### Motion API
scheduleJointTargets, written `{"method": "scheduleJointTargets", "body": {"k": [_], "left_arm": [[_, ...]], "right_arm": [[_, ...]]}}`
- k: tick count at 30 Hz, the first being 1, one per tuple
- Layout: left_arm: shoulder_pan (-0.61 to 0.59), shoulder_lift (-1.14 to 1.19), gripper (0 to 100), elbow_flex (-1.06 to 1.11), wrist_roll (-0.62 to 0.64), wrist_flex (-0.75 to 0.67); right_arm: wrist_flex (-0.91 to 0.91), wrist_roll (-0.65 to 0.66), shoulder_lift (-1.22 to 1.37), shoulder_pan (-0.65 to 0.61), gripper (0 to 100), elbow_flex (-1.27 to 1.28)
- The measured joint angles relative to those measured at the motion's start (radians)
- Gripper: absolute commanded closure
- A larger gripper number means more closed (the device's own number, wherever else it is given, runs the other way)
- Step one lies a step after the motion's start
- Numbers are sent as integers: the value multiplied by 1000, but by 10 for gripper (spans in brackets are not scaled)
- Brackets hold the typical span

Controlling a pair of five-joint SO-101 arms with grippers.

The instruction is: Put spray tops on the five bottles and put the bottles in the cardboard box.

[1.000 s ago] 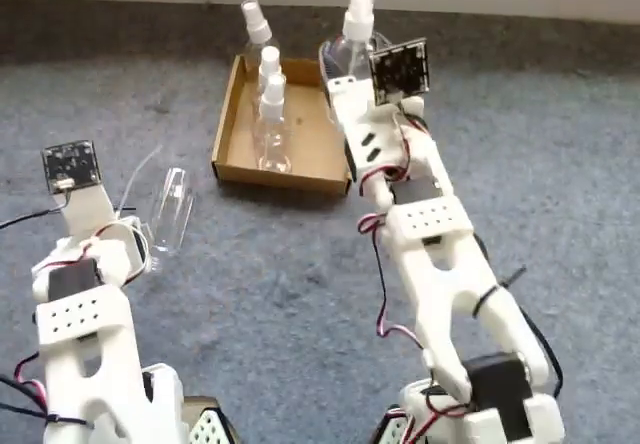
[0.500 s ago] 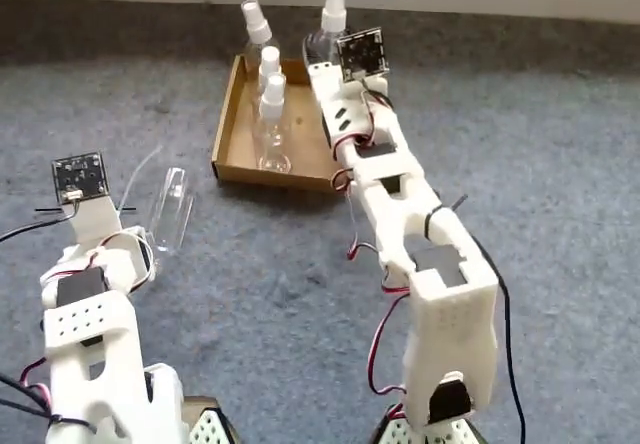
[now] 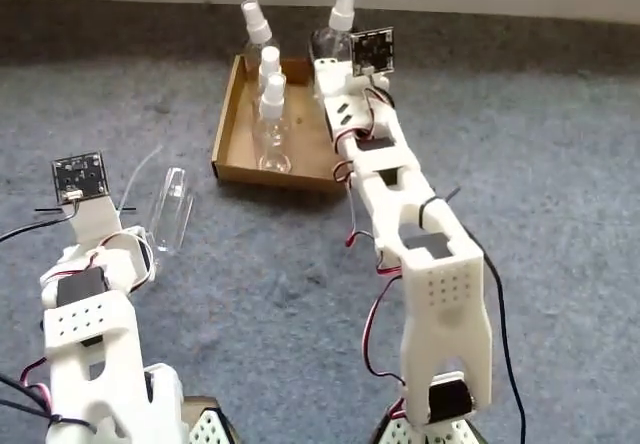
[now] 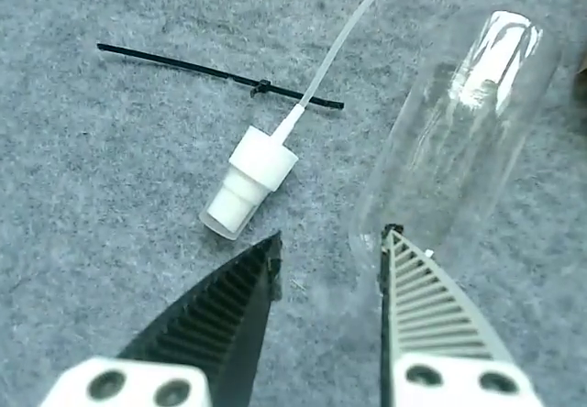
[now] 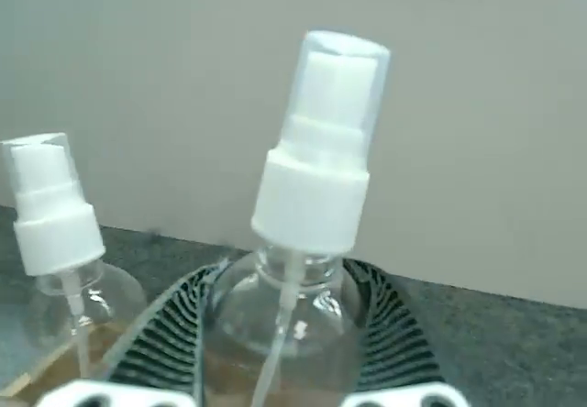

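Observation:
A clear uncapped bottle (image 3: 172,207) (image 4: 459,141) lies on the carpet, with a loose white spray top (image 4: 249,182) and its thin tube beside it. My left gripper (image 4: 330,242) hovers open just short of both, with nothing between its fingers. My right gripper (image 5: 284,334) is shut on a capped bottle (image 3: 340,24) (image 5: 316,178), held upright at the far right corner of the cardboard box (image 3: 232,129). Two capped bottles (image 3: 270,114) stand inside the box. A third capped bottle (image 3: 255,26) (image 5: 55,214) stands at the box's far edge; I cannot tell whether it is inside.
A black zip tie (image 4: 220,75) lies on the grey carpet beyond the loose spray top. A pale wall runs along the far side behind the box. Open carpet lies between the two arms.
My right arm has stretched out and carried its bottle left, toward the box's far right corner. The left arm has shifted slightly.

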Motion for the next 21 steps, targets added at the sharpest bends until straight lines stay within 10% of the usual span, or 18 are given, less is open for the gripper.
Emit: {"method": "scheduleJointTargets", "body": {"k": [21], "left_arm": [[0, 0, 825, 0, -2, 0]], "right_arm": [[-68, -2, 100, 11, 991, -3]]}}
